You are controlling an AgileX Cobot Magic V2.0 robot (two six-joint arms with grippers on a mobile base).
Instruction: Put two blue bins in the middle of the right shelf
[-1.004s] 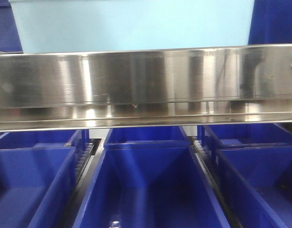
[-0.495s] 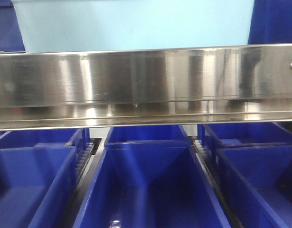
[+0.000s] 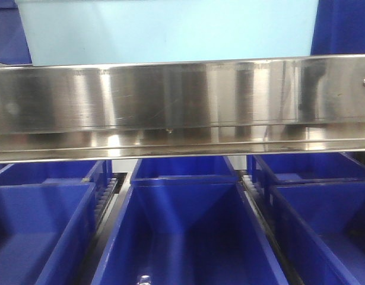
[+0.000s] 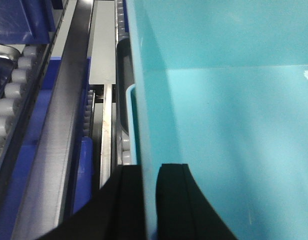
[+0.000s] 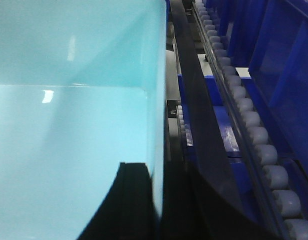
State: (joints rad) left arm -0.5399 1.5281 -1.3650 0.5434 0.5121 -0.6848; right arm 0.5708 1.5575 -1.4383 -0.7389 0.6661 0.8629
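A pale blue bin (image 3: 170, 29) fills the top of the front view, just behind and above a broad steel shelf rail (image 3: 182, 101) that hides its base. Below the rail sit open dark blue bins (image 3: 182, 237) in rows. The left gripper (image 4: 149, 200) pinches the bin's left wall, one finger inside and one outside. The right gripper (image 5: 156, 205) clamps the right wall likewise (grey rollers (image 5: 244, 110) run alongside).
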